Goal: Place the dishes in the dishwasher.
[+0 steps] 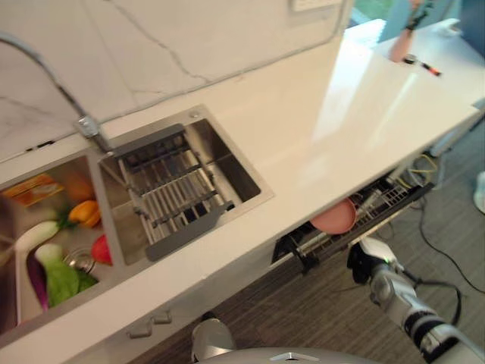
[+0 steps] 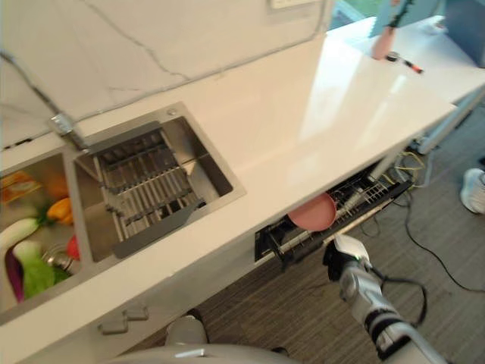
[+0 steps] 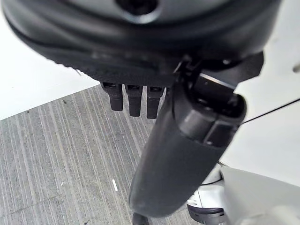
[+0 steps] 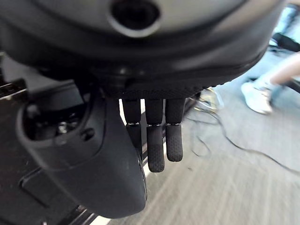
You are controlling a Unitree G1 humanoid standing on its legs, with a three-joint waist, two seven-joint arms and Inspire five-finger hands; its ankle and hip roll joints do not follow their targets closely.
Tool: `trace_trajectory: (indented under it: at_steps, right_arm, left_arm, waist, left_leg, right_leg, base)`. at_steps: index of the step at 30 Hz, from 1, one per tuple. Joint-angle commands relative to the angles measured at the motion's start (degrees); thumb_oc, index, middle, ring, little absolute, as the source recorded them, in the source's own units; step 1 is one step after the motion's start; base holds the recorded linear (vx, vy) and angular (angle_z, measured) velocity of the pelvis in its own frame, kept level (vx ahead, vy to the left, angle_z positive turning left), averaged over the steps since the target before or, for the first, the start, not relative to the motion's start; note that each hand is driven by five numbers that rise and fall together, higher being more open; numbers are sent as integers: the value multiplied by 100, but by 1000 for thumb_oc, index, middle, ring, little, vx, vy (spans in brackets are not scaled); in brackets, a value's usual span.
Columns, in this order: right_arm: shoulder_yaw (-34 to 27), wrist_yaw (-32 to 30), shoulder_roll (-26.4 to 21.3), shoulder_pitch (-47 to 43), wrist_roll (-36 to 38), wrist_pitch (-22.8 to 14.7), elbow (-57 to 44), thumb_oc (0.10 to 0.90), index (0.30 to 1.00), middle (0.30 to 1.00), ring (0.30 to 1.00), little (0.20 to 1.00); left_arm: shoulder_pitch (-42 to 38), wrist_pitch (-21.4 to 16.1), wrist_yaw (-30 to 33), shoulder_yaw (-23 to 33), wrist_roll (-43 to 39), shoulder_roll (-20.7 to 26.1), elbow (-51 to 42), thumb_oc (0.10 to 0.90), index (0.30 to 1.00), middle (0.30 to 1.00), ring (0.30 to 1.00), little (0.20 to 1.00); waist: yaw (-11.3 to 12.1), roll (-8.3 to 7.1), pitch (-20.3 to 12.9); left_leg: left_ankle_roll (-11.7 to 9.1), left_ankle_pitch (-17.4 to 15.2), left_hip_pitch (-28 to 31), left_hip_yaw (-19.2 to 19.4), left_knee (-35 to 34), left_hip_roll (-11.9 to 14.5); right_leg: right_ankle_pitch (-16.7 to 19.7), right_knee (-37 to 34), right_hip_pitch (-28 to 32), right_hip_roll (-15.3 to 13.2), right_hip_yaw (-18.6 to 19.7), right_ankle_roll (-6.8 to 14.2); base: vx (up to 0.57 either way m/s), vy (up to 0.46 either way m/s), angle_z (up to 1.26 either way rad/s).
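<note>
Dishwasher rack stands pulled partway out from under the white worktop, its wire front edge projecting over the grey floor. One pink dish sits on edge in the rack, just under the worktop's front lip and toward the sink side of the rack. The sink, well apart from the rack along the worktop, carries a metal draining rack; no further plates are visible in it. The neighbouring basin holds vegetables, not dishes.

Right hand hangs just in front of the rack's outer edge, below the pink dish and apart from it. Its wrist view shows the fingers curled closed, holding nothing. Left hand is seen in its own wrist view with fingers extended over the floor, likewise carrying nothing; it appears idle.

Judgement: the dish appears already loaded, and the step in hand is probably seating it or closing the rack. To do this well, the right hand should meet the rack's front rail squarely with flat fingers and push evenly toward the cabinet, keeping clear of the dish so it does not tip out of its slot. Whether the dish is fully seated between tines cannot be told. A slow push would limit rattling.
</note>
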Motion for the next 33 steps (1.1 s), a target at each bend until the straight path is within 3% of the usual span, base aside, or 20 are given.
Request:
trace_trajectory:
  at_steps: [1, 3, 5, 6, 7, 14, 17, 18, 21, 23, 28, 29, 30, 31, 32, 33]
  right_arm:
    - [77, -572, 140, -1754, -840, -1257, -1207, 400, 300, 300, 300, 300]
    - [503, -509, 332, -2149, -1101, -1302, -1170, 400, 300, 300, 300, 300]
    - [611, -449, 556, -2172, -1113, -1297, -1134, 400, 300, 300, 300, 300]
    - [607, -416, 662, -2078, -1092, -1292, -1093, 439, 359, 359, 359, 359]
    - [592, -339, 866, -1732, -1073, -1264, -902, 800, 900, 900, 900, 900]
    - [282, -161, 1143, -288, -776, -1190, -157, 800, 900, 900, 900, 900]
    - [-601, -244, 1291, 1116, -24, -1071, 623, 800, 900, 900, 900, 900]
    - [-607, -253, 1296, 1139, -20, -1078, 626, 800, 900, 900, 900, 900]
    - [-1138, -231, 1233, 1781, 343, -998, 1128, 800, 900, 900, 900, 900]
    - [-1140, -230, 1230, 1788, 343, -998, 1125, 800, 900, 900, 900, 900]
    - [-1340, -248, 1181, 1957, 508, -964, 1329, 800, 900, 900, 900, 900]
    - [-1296, -227, 1124, 1819, 482, -948, 1319, 800, 900, 900, 900, 900]
    - [-1258, -216, 1101, 1743, 460, -935, 1307, 800, 900, 900, 900, 900]
    - [-1258, -216, 1101, 1743, 460, -935, 1307, 800, 900, 900, 900, 900]
    - [-1196, -183, 1084, 1668, 442, -925, 1311, 800, 900, 900, 900, 900]
    - [-1154, -163, 1089, 1612, 465, -920, 1345, 800, 900, 900, 900, 900]
  left_arm:
    - [138, 7, 15, -635, 15, 288, 179, 800, 900, 900, 900, 900]
    - [90, 7, 12, -619, -100, 354, 135, 800, 900, 900, 900, 900]
    - [42, 57, -62, -521, -346, 333, 212, 800, 900, 900, 900, 900]
    - [22, 73, -82, -462, -444, 307, 265, 800, 900, 900, 900, 900]
    - [-13, 92, -122, -367, -596, 251, 269, 800, 900, 900, 900, 900]
    - [-75, 15, -204, -154, -826, 86, 123, 800, 900, 900, 900, 900]
    - [-87, -26, -243, 69, -1105, 64, 107, 800, 900, 900, 900, 900]
    - [-71, -28, -246, 51, -1110, 74, 106, 800, 900, 900, 900, 900]
    - [-29, -54, -397, 265, -1622, 118, -15, 800, 900, 900, 900, 900]
    - [-21, -52, -398, 258, -1629, 117, -21, 800, 900, 900, 900, 900]
    - [-80, -72, -402, 273, -1881, 150, -103, 800, 900, 900, 900, 900]
    - [-65, -85, -350, 223, -1919, 108, -121, 800, 900, 900, 900, 900]
    - [-70, -86, -344, 187, -1911, 90, -106, 800, 900, 900, 900, 900]
    - [-70, -86, -344, 187, -1911, 90, -106, 800, 900, 900, 900, 900]
    - [-79, -93, -335, 176, -1931, 76, -84, 800, 900, 900, 900, 900]
    - [-78, -105, -307, 170, -1915, 81, -53, 800, 900, 900, 900, 900]
  waist:
    - [521, 217, -297]
    - [680, 203, -274]
    - [693, 205, -258]
    - [679, 209, -259]
    - [637, 220, -270]
    - [448, 201, -281]
    - [99, 178, -324]
    - [122, 180, -336]
    - [-141, 234, -331]
    - [-133, 242, -336]
    - [-301, 407, -171]
    - [-233, 456, -88]
    - [-156, 435, -46]
    - [-156, 435, -46]
    - [-104, 384, -5]
    - [-76, 300, 37]
  left_leg:
    - [11, 1888, -50, 19, -1650, 257]
    - [7, 1938, -126, -52, -1652, 251]
    - [-5, 1980, -154, -79, -1653, 268]
    - [-7, 1986, -148, -84, -1656, 283]
    - [-17, 2006, -127, -85, -1656, 311]
    - [-65, 2084, -60, -100, -1641, 374]
    - [-200, 2241, 107, -30, -1620, 554]
    - [-210, 2247, 118, -23, -1620, 569]
    - [-322, 2485, 221, -35, -1508, 791]
    - [-324, 2490, 223, -33, -1507, 803]
    - [-357, 2968, 191, 209, -1367, 1181]
    - [-357, 3028, 88, -33, -1098, 1238]
    - [-357, 3028, 63, -315, -994, 1187]
    - [-357, 3028, 63, -315, -994, 1187]
    - [-357, 3027, 54, -633, -818, 1100]
    - [-357, 2728, 47, -867, -383, 1005]
  right_leg:
    - [-278, 324, 644, -784, -428, 648]
    - [-286, 358, 640, -787, -507, 633]
    - [-296, 374, 631, -784, -518, 613]
    - [-301, 370, 647, -775, -529, 602]
    - [-319, 365, 684, -737, -543, 574]
    - [-379, 317, 736, -613, -457, 528]
    - [-480, 189, 738, -394, -205, 459]
    - [-484, 180, 743, -380, -194, 451]
    - [-603, 124, 698, -178, 104, 343]
    - [-608, 124, 696, -168, 111, 335]
    - [-680, 94, 619, -73, 198, 240]
    - [-698, 79, 574, -139, 232, 226]
    - [-727, 79, 548, -191, 247, 184]
    - [-727, 79, 548, -191, 247, 184]
    - [-720, 79, 488, -255, 213, 140]
    - [-690, 79, 418, -320, 156, 98]
  base:
    - [32, 13, 17]
    - [20, 4, 15]
    - [-12, -18, 4]
    - [-1, -37, 6]
    - [2, -31, 1]
    - [-23, -62, 7]
    - [-52, -153, 2]
    - [-55, -136, -20]
    - [-75, -159, -38]
    - [-48, -103, -33]
    - [-108, -108, -29]
    - [-132, -17, 7]
    - [-87, 9, 7]
    - [-115, -87, -1]
    - [-157, -175, -5]
    - [-323, -369, -7]
